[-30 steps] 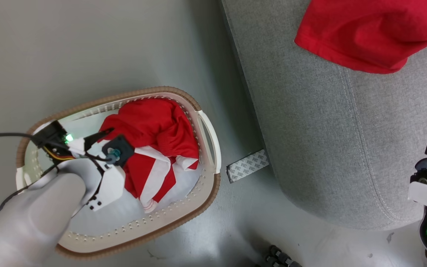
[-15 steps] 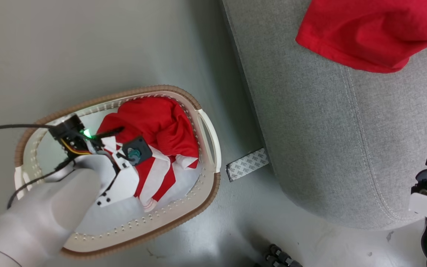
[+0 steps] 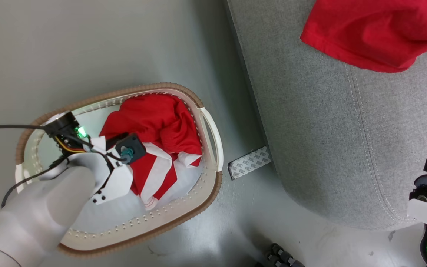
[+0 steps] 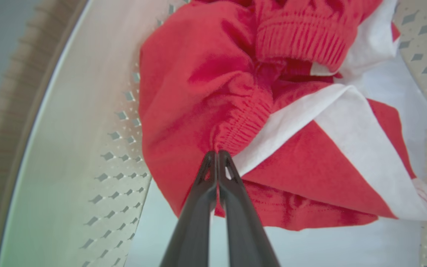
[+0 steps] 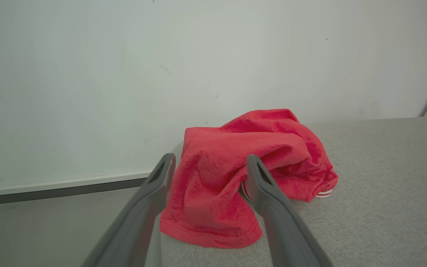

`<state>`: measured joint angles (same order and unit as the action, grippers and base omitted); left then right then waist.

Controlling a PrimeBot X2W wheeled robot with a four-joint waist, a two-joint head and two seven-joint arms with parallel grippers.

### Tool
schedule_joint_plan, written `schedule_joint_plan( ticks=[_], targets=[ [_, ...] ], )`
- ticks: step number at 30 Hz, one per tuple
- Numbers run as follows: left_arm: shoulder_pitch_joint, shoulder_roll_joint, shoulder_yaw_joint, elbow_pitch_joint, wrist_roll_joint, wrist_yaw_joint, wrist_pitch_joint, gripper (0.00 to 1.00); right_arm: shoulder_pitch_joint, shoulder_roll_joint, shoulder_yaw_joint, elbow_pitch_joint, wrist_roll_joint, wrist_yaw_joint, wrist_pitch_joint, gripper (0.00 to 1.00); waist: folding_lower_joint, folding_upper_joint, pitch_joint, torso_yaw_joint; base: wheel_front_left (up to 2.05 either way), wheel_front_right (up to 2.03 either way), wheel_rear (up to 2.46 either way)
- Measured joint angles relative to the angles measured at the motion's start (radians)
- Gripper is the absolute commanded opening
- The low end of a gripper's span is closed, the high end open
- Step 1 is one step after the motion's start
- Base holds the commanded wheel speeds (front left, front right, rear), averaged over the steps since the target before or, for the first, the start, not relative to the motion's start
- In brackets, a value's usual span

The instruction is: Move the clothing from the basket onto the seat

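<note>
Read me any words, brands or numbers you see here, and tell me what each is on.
"3M", repeated across the tape strip on the floor between the basket and the sofa.
No readable text on the red clothing.

Grey floor (image 3: 87, 44) carries the basket (image 3: 144, 87), the seat (image 3: 328, 148) and a tape strip (image 3: 250, 167).

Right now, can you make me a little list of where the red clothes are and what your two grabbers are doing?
In basket: red and white garment, crumpled in white basket
On sofa: red garment, lying on grey sofa
Left gripper: shut, pinching the basket garment's gathered edge
Right gripper: open, holding nothing, facing the red garment
</note>
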<state>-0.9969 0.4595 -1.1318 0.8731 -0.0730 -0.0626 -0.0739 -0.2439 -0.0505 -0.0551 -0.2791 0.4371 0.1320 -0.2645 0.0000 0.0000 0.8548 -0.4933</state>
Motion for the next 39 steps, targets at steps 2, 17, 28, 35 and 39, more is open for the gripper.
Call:
schedule_joint_plan(
  ticks=[2,17,28,35,39],
  targets=[
    [-0.001,-0.002,-0.002,0.006,-0.004,-0.005,-0.009,0.0,-0.002,0.0,0.002,0.003,0.0,0.0,0.0,1.0,0.0,0.0,-0.002,0.0,0.0,0.0,0.0],
    [0.057,-0.05,0.044,0.023,-0.121,0.0,-0.127,0.0,-0.084,0.0,0.018,0.072,-0.051,0.0,0.0,1.0,0.0,0.0,-0.116,-0.001,0.0,0.0,0.0],
    [0.13,-0.16,0.081,-0.011,-0.224,-0.03,-0.183,0.0,-0.094,0.001,-0.012,0.145,-0.143,0.0,0.0,1.0,-0.0001,0.0,-0.301,0.097,0.0,0.0,0.0],
    [0.212,-0.207,0.113,-0.103,-0.293,-0.047,-0.188,0.0,-0.094,0.001,-0.032,0.217,-0.174,0.0,0.0,1.0,-0.0002,0.0,-0.439,0.169,0.0,0.0,0.0],
    [0.264,-0.215,0.136,-0.179,-0.321,-0.052,-0.189,0.0,-0.083,0.001,-0.036,0.249,-0.184,0.0,0.0,1.0,-0.0002,0.0,-0.518,0.211,0.0,0.0,0.0]
  ],
)
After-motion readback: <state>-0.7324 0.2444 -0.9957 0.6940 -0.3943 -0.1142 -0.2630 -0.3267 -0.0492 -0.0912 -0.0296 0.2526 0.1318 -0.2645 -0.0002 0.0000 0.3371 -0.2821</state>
